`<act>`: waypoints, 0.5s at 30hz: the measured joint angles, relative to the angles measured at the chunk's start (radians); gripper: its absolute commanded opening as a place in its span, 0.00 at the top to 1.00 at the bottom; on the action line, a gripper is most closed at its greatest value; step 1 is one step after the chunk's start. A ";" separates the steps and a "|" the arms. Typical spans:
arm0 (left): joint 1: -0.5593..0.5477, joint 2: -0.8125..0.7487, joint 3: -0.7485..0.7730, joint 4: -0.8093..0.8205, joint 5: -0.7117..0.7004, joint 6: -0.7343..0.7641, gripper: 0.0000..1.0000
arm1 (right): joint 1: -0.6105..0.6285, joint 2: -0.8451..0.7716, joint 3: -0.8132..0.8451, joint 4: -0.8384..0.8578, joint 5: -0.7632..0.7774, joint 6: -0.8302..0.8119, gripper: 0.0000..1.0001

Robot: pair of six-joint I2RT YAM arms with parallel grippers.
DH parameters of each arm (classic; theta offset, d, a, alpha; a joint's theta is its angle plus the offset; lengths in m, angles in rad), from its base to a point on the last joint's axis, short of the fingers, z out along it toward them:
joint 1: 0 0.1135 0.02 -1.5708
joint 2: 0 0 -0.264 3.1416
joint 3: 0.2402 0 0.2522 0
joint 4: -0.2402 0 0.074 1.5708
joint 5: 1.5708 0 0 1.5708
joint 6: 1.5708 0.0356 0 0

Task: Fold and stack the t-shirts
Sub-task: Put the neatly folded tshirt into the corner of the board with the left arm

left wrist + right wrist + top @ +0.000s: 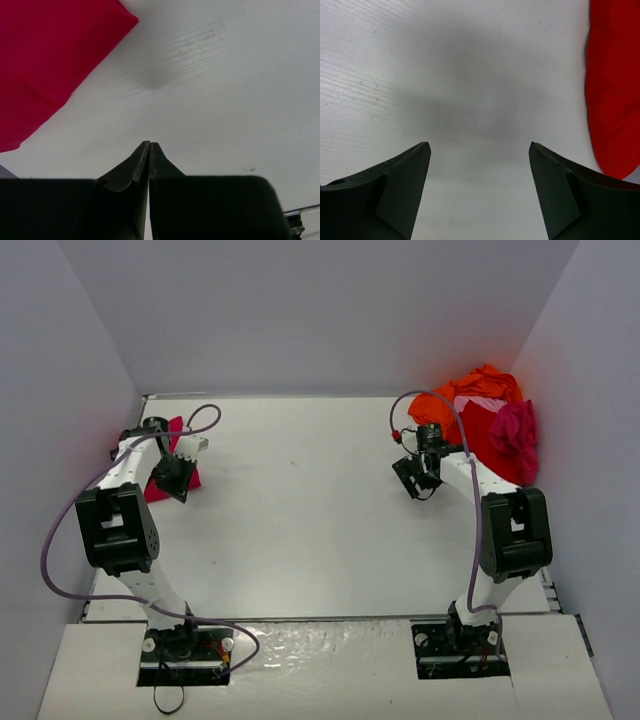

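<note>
**Now: left claw clenched empty, right claw spread, shirts at both sides**

From above, the left claw (193,447) hangs over the far left part of the white table (300,510), just beside a crimson shirt (158,490) that lies against the left wall, partly hidden under the arm. The right claw (413,472) hangs over the far right part of the table, near a loose heap in the far right corner. In that heap, an orange shirt (470,385) is at the back, a pale pink shirt (482,402) shows in the middle, a red shirt (485,438) is spread in front, and a magenta shirt (516,430) is bunched against the right wall.

At the left wrist, the two fingers are pressed tip to tip with nothing between them, above bare table. The crimson shirt fills the upper left, flat, with one neat corner pointing right, apart from the fingertips.

At the right wrist, the fingers stand wide apart and hold nothing, with only shadowed table between them. The red shirt's edge runs down the right side, just beyond the right finger. Whether it touches that finger cannot be told.
</note>
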 measured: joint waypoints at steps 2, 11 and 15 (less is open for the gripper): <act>0.011 0.024 0.000 0.023 -0.012 -0.003 1.00 | 0.000 -0.007 -0.002 0.000 -0.001 0.000 0.23; 0.049 0.207 0.042 0.062 -0.053 -0.023 1.00 | 0.000 -0.013 -0.006 0.000 -0.001 -0.003 0.23; 0.056 0.265 0.122 0.075 -0.078 -0.039 1.00 | 0.000 -0.013 -0.006 0.000 -0.001 -0.004 0.23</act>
